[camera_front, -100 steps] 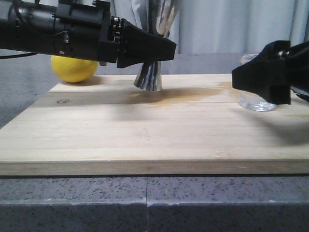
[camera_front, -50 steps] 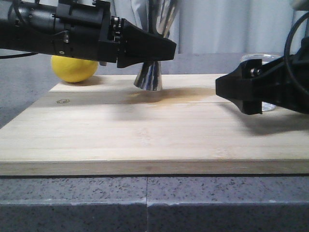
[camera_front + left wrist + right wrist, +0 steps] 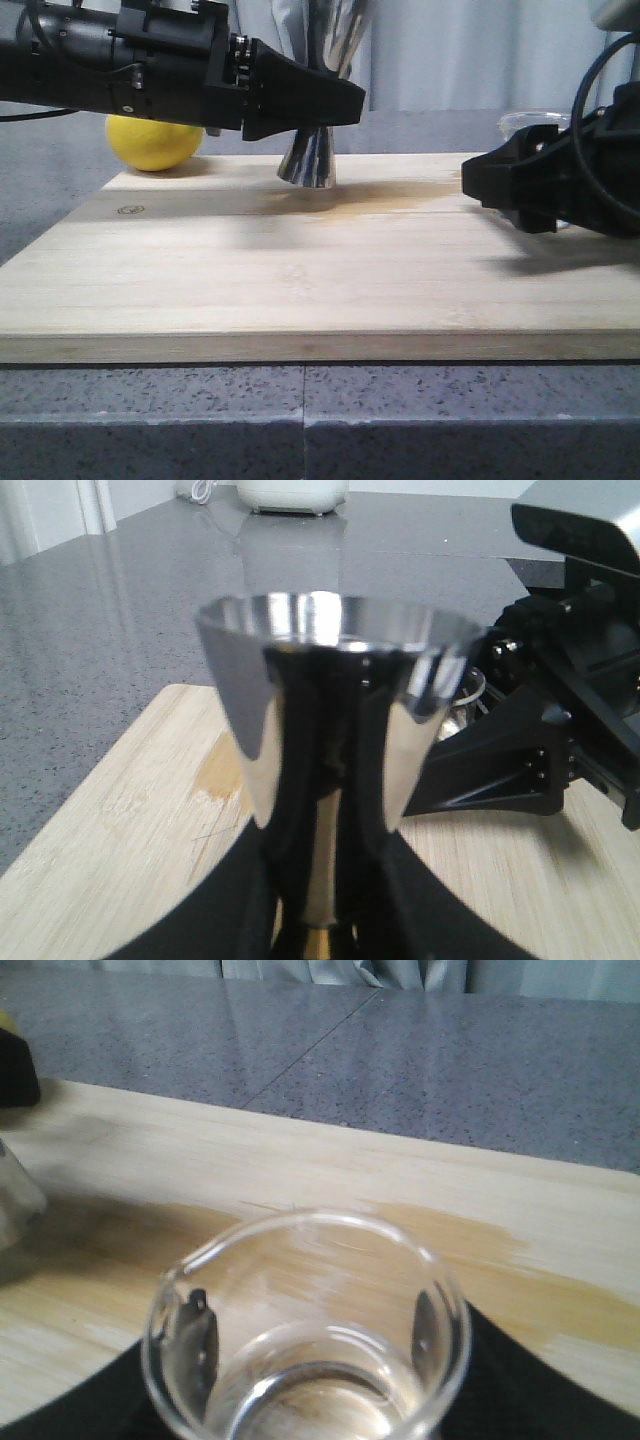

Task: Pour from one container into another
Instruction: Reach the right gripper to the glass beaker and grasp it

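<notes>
The steel jigger (image 3: 308,160) is held tilted just above the wooden board (image 3: 300,280) at the back centre. My left gripper (image 3: 335,100) reaches in from the left and is shut on its narrow gold-banded waist. In the left wrist view the jigger (image 3: 335,700) fills the middle, a black finger pressed to each side. At the right, only the rim of the clear glass beaker (image 3: 530,120) shows above my right gripper (image 3: 480,185). In the right wrist view the beaker (image 3: 305,1290) sits upright between the fingers (image 3: 195,1340), which press on both walls.
A yellow lemon (image 3: 152,142) lies behind the board's back left corner. A darker wet stain (image 3: 400,195) runs across the board between the jigger and the beaker. Grey speckled counter (image 3: 300,420) surrounds the board, with curtains behind.
My right gripper has dropped lower around the beaker, sliding left and then a little back right. The beaker's rim, the jigger and the left arm have stayed in place.
</notes>
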Motion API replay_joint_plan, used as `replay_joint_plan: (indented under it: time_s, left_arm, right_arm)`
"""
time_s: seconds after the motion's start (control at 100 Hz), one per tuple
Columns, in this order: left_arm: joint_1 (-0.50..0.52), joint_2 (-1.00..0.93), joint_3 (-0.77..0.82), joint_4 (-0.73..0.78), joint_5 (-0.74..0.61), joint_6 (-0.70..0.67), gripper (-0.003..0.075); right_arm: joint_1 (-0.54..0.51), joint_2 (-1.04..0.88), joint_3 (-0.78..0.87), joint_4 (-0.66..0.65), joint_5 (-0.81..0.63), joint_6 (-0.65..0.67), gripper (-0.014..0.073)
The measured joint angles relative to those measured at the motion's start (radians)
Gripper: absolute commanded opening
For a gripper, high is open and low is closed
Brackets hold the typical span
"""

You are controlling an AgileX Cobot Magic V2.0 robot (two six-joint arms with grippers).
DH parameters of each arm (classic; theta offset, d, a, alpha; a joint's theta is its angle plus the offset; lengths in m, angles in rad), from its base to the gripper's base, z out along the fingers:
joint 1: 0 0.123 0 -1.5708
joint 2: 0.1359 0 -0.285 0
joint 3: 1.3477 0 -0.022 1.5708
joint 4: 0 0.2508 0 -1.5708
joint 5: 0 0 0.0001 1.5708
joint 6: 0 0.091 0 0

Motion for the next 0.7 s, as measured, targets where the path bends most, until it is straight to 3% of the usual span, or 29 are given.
replay_joint_plan:
  time_s: [0.7]
  left_arm:
    - [0.000, 0.000, 0.000, 0.000, 0.000, 0.000, 0.0062]
  right_arm:
    - [0.000, 0.000, -0.025, -0.031, 0.049, 0.000, 0.0321]
